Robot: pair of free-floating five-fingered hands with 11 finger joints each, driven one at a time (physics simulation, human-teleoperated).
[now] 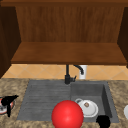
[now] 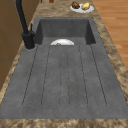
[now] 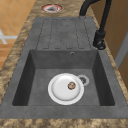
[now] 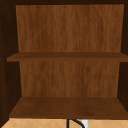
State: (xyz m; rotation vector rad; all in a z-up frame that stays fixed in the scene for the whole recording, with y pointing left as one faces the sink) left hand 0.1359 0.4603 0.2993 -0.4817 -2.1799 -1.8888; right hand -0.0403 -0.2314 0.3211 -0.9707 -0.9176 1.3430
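My left hand [image 1: 9, 102] hangs over the red-rimmed plate [image 1: 3, 107] on the counter [image 1: 15, 85] left of the sink [image 1: 45, 100], fingers spread open, one pointing right and one down, though I judge that pose from a dark shape and not from a clear view of each finger; the plate lies flat on the counter, so the hand comes at it from above, where a rim is easiest to catch; from the right side camera the same plate [image 3: 52, 8] sits at the far end beyond the draining board [image 3: 62, 32], with a grey printed pattern on it. My right hand [image 1: 103, 121] floats at the front edge of the basin, low and near the counter's lip; it reads as a rounded black lump and I cannot tell whether its fingers are straight or curled. Between my hands a red ball [image 1: 67, 114] hangs in front of the sink's near edge, hiding part of the board. In the basin lies a white plate [image 3: 65, 88] with a brown morsel at its middle, flat on the floor beside the drain [image 3: 83, 80], low enough that the walls keep it put; the tap [image 1: 68, 73] stands behind, spout turned over the basin; a third plate [image 2: 82, 7] with food rests on the counter to the right; the shelves [image 4: 67, 107] above stand bare.
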